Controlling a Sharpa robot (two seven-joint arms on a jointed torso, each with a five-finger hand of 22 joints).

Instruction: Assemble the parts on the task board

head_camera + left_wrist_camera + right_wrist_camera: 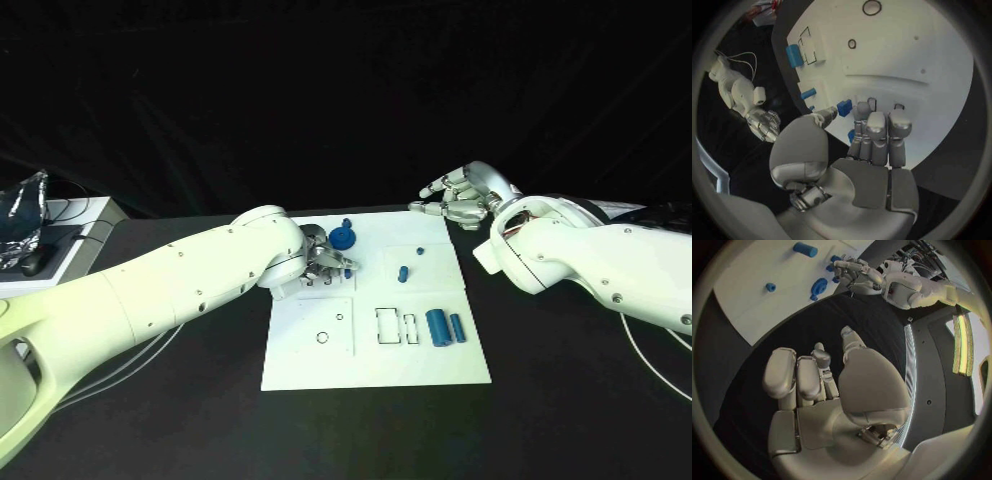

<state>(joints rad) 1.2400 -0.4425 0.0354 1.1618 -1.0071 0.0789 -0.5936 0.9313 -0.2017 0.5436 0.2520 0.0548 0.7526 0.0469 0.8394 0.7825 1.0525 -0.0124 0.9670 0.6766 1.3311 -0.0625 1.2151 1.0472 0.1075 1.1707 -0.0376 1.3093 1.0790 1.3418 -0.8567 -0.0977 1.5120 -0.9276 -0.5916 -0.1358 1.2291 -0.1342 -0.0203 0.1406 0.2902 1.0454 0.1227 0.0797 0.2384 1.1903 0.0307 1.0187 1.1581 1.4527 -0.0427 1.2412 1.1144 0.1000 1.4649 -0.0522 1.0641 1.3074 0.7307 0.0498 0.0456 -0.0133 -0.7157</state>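
Black tabletop (173, 420) is filling my head view, with the white task board (375, 355) lying flat at its centre, its long axis running away from me.

Nearest to me on the board, I am seeing two blue cylinders (446, 328) lying side by side at the right, their long axes pointing straight away from me, just beside a pair of outlined rectangular recesses (395, 326). To their left I am reading a larger outlined square holding two small ring marks (332, 330).

Further out, the left hand (326, 265) is resting over the board's left half. In the left wrist view its fingers (878, 131) are bent and close together, tips down at the board, while the thumb is reaching toward a small blue block (844, 107). I cannot tell whether that block is actually being pinched.

Just beyond the hand, a round blue gear-like part (345, 237) is sitting on the board. A short blue peg (404, 270) is lying near mid-board, long axis pointing away from me.

Farthest out, the right hand (462, 199) is hovering off the board's far right corner above the black table, fingers loosely curled and apart, holding nothing.
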